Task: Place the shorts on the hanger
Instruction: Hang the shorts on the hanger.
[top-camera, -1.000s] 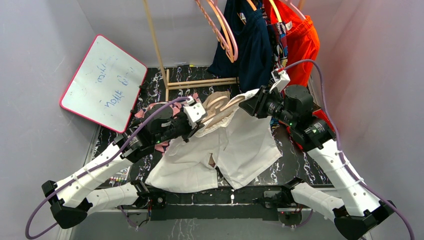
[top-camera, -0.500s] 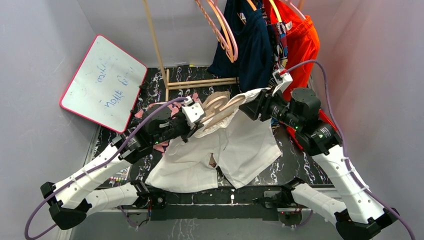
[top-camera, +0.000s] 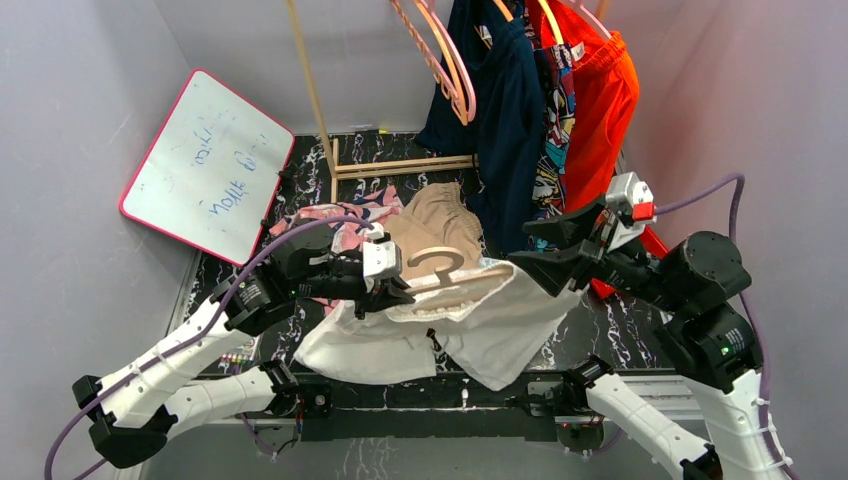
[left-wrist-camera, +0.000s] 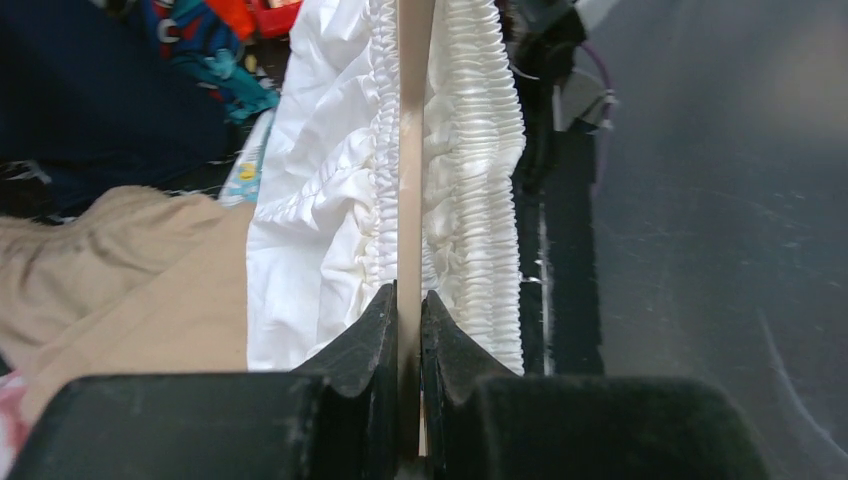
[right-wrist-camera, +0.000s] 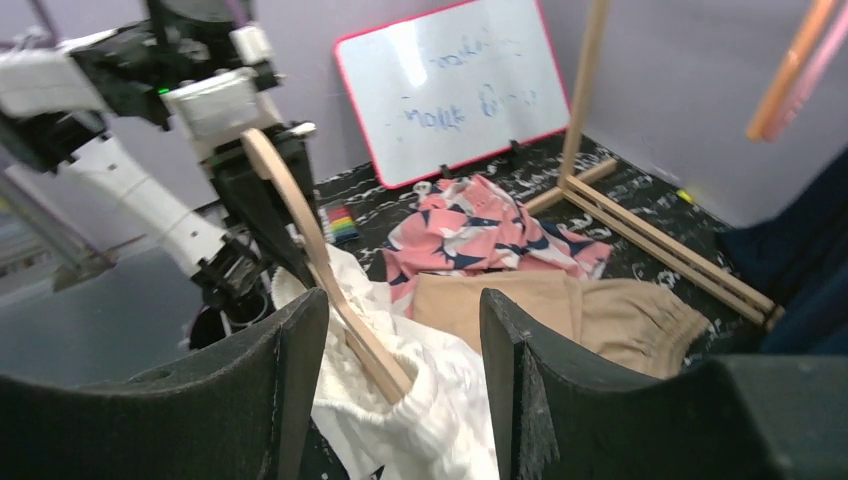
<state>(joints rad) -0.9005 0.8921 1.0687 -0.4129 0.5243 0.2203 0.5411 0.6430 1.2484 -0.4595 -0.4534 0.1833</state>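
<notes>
Over the marbled table (top-camera: 400, 143), left fingers (left-wrist-camera: 360, 340) pinch the hanger (left-wrist-camera: 410, 150).

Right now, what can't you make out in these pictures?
- Writing on the whiteboard: too faint to read, top and right wrist views.
- Lower end of the hanger: right wrist view, buried in the shorts.
- Hanger's bar: left wrist view shows only its edge, clamped in the left end effector, running off the top.
- Tops of the hung clothes: top view, cut by the upper edge.

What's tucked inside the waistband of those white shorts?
The hanger runs inside the gathered waistband of the shorts, pinched by the left end effector. Its far end is hidden by fabric.
</notes>
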